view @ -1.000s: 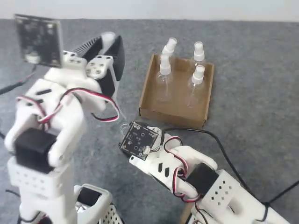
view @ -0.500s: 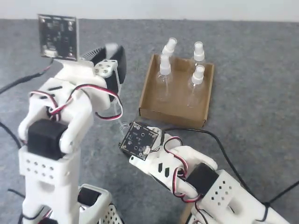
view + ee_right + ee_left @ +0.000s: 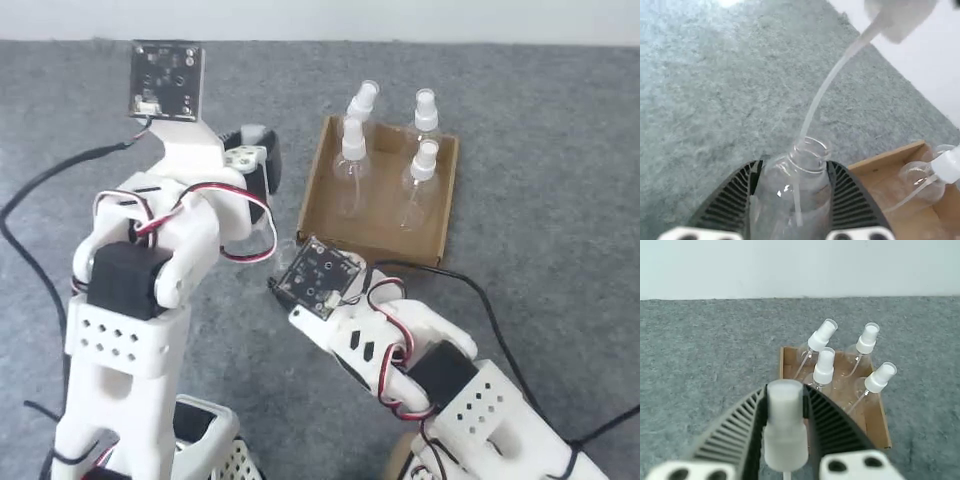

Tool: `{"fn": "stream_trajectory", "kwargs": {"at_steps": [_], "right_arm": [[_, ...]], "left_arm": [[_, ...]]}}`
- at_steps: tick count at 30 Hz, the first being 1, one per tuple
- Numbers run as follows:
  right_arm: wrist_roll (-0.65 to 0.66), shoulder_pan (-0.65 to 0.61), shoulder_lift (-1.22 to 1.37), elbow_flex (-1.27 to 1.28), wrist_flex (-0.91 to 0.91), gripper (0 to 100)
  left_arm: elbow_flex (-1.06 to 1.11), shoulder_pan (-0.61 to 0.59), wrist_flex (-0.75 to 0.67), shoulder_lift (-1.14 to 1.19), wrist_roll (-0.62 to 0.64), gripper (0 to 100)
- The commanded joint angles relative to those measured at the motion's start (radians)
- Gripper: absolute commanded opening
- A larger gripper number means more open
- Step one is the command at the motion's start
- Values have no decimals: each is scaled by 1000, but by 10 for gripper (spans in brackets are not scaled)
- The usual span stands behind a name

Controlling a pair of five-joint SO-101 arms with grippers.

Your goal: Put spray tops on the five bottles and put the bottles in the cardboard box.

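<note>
Beside cardboard box [image 3: 400, 252], left gripper [image 3: 785, 395] grips spray top [image 3: 785, 432], right gripper [image 3: 793, 169] grips bottle [image 3: 790, 202]

Upper centre of the high view: cardboard box [image 3: 366, 249], right of the left arm [image 3: 140, 290], behind the right arm [image 3: 420, 370]. In the box: four bottles [image 3: 350, 175], two rows of two. Before its near left corner: fifth bottle [image 3: 790, 200], between the fingers of the right gripper [image 3: 792, 167]. Above that: spray top [image 3: 785, 432], between the fingers of the left gripper [image 3: 785, 390], its tube [image 3: 822, 95] down in the bottle's neck.
</note>
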Motion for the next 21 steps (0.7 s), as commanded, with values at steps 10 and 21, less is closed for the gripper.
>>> {"fn": "stream_trajectory", "kwargs": {"at_steps": [10,21], "right_arm": [[-186,73,-50,94,-286,6],[-186,70,-53,97,-297,6]], "left_arm": [[62,101,-9,-25,6,10],[325,104,-83,-239,-74,13]]}}
